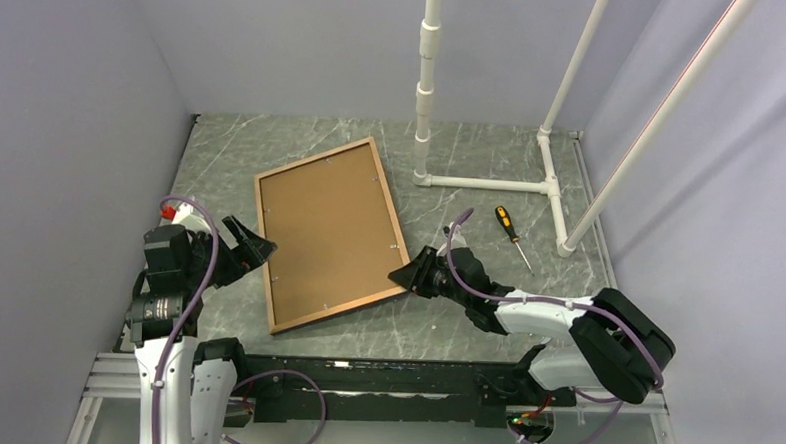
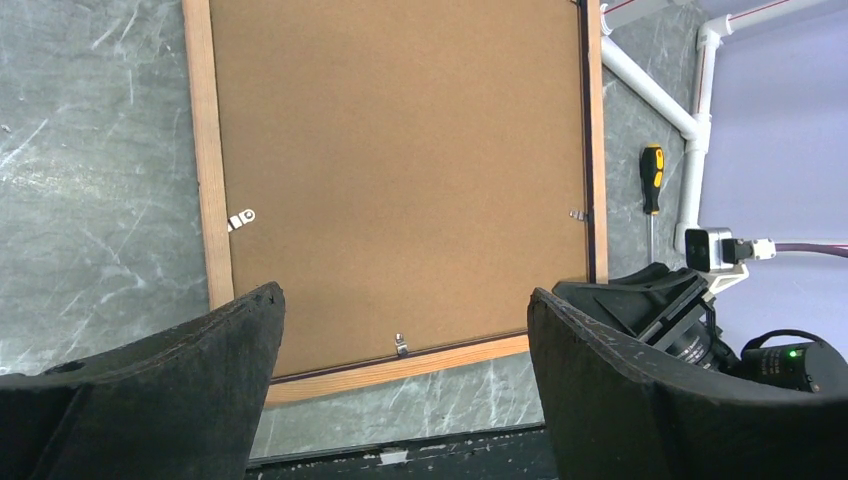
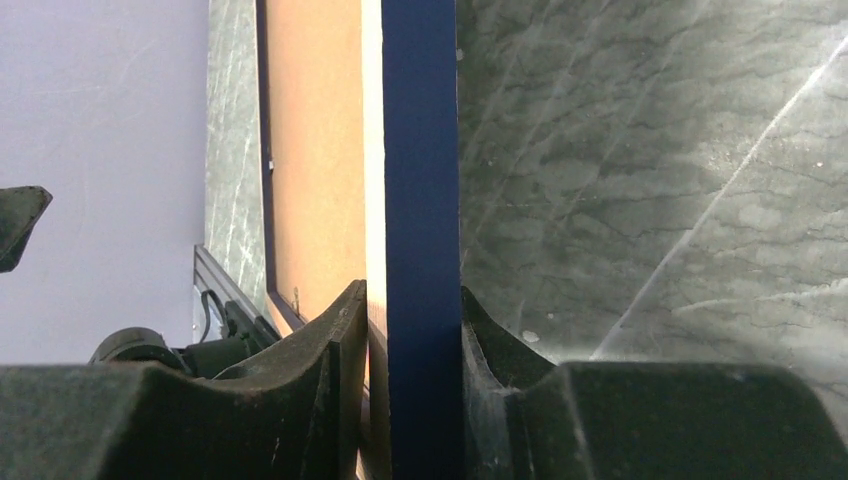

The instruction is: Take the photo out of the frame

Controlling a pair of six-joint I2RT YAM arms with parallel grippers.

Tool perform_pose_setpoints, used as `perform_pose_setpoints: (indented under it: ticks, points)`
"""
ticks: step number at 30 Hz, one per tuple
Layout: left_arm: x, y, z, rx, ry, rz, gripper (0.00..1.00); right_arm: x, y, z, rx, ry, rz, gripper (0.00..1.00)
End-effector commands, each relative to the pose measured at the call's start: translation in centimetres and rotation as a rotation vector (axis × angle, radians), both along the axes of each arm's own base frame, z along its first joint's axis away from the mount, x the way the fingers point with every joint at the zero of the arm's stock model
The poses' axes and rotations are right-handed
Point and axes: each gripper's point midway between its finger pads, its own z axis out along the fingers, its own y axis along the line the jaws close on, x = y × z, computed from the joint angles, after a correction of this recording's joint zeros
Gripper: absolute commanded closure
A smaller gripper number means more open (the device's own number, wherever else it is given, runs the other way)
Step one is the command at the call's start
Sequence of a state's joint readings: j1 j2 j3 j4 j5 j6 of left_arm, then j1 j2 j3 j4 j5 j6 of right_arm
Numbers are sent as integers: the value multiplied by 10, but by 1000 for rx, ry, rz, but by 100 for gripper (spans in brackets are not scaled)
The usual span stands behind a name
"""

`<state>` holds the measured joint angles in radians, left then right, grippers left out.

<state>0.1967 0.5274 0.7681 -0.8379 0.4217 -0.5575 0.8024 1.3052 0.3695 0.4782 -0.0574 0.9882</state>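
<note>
We see the frame (image 1: 264,246) face down, its right side lifted off the marble table (image 1: 444,329). Its near-right corner sits between the fingers of the right gripper (image 3: 412,340). They appear to pinch the navy edge from both sides, though the contact itself is hard to judge. The photo (image 1: 329,229) sits inside the frame, brown hardboard back upward. The left gripper (image 2: 405,330) hangs just beside the frame's left rim, fingers spread wide. A yellow-handled screwdriver (image 1: 514,235) lies well apart to the right.

Soft, even light, faint shadows; the right hand (image 3: 410,320) looms blurred near the lens.
</note>
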Motion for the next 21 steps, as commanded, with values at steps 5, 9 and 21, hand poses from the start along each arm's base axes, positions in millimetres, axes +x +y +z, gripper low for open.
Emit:
perform_pose_setpoints:
  ticks: [5,9,21]
  points:
    - [5,1,5,30,-39,-23,7,-14,-44,-65,-263,23,-14,49]
    - [4,2,6,40,-45,-21,7,-8,-71,-66,-378,18,-106,33]
    - [2,-1,6,41,-50,-43,7,59,-134,19,-660,-149,-385,26]
